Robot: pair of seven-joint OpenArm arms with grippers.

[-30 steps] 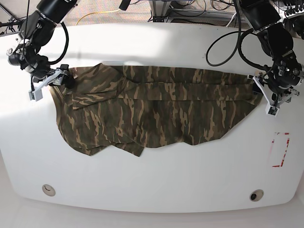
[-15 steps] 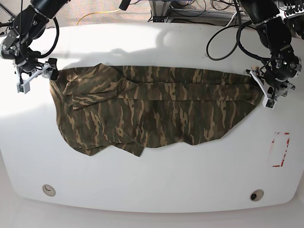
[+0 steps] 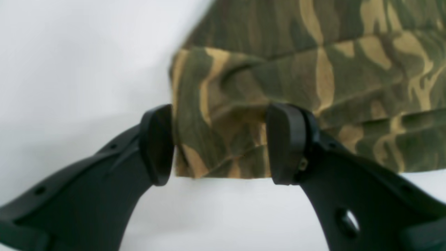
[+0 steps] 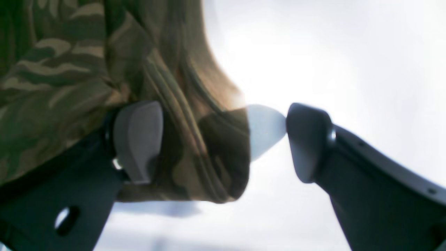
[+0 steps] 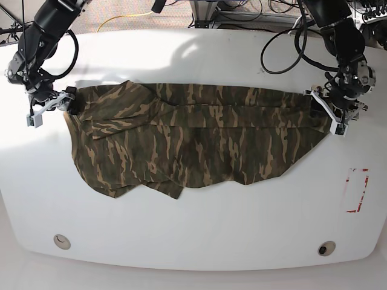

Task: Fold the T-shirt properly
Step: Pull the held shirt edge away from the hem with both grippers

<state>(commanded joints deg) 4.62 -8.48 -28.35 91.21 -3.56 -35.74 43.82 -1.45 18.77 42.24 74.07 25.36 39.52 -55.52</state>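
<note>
The T-shirt (image 5: pixel 193 139) lies lengthwise left-to-right on the desk (image 5: pixel 193 229); left hand (image 3: pixel 219 143) and right hand (image 4: pixel 223 139), both released, straddle opposite end corners.

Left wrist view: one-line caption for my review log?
Open left gripper straddles a folded corner of the camouflage T-shirt on the white table.

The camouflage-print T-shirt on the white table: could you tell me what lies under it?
Only the white table shows around the camouflage-print T-shirt. The shirt lies spread and partly folded over itself; anything beneath it is covered.
</note>
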